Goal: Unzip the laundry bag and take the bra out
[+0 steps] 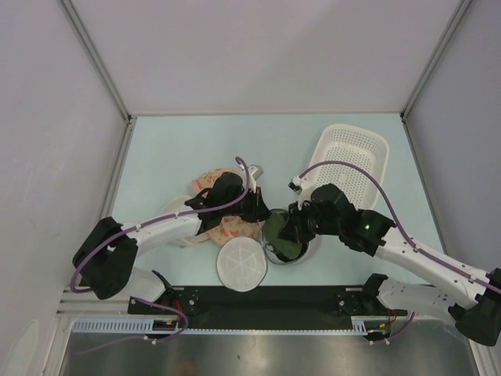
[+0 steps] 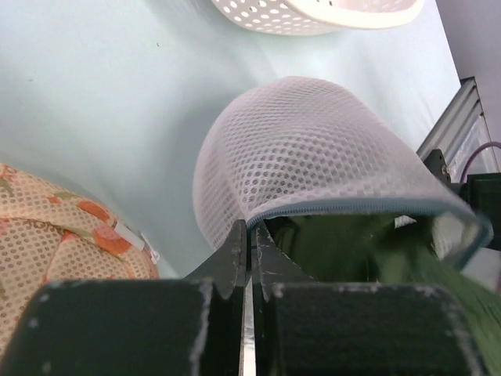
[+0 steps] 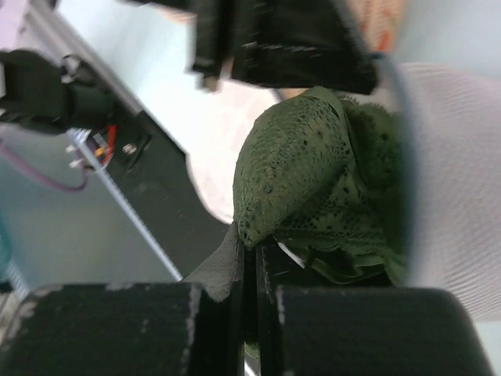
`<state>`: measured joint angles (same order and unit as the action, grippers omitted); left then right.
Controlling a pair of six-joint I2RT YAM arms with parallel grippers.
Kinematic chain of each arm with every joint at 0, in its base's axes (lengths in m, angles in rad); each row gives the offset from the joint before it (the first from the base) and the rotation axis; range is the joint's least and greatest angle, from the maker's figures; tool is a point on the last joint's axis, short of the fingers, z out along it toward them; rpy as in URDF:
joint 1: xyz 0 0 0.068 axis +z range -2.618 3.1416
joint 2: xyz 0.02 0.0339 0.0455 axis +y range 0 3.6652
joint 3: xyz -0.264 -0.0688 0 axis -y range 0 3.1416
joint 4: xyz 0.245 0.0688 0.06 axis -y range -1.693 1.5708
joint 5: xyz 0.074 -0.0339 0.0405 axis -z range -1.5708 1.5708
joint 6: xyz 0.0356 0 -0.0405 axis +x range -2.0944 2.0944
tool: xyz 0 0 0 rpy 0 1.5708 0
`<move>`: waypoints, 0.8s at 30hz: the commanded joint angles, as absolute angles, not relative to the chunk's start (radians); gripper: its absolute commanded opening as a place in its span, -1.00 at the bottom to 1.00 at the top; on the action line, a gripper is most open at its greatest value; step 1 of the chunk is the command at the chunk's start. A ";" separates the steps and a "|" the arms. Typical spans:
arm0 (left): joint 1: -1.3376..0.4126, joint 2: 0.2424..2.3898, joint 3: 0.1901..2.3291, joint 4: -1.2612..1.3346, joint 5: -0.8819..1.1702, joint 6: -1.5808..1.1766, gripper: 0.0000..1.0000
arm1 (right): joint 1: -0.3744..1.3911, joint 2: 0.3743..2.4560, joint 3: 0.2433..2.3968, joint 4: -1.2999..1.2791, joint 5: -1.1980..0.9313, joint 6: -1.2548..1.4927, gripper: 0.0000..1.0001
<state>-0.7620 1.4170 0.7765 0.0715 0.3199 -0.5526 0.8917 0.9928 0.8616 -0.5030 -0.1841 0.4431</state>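
Observation:
The laundry bag (image 1: 311,250) is white mesh with a grey-blue zipper band, and it gapes open at the table's front centre. The left wrist view shows its domed mesh (image 2: 305,149). My left gripper (image 1: 262,215) (image 2: 251,235) is shut on the bag's zipper rim. The bra (image 1: 283,235) looks dark green and lacy and sits in the bag's mouth. My right gripper (image 1: 291,227) (image 3: 252,251) is shut on the bra's edge (image 3: 305,172). The bag's mesh wall (image 3: 454,196) lies to its right. The bra also shows in the left wrist view (image 2: 368,251).
A peach floral padded item (image 1: 207,182) (image 2: 55,227) lies under my left arm. The laundry bag's flat round white mesh lid (image 1: 241,266) lies in front of it. A white perforated basket (image 1: 348,160) (image 2: 313,12) stands at the back right. A black rail (image 1: 266,299) runs along the front edge.

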 commanded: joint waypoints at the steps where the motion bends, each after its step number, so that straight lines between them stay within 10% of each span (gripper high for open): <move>1: -0.752 1.439 0.842 0.051 0.295 -0.551 -1.00 | 0.887 0.925 0.917 -0.446 -0.351 0.399 -1.00; 24: -0.746 1.419 0.847 0.015 0.270 -0.542 -1.00 | 0.729 0.796 1.147 -0.399 -0.112 0.310 -1.00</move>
<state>-0.7525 1.4445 0.8120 0.0113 0.2893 -0.5491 0.7593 0.7769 1.0584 -0.4126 -0.1944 0.3843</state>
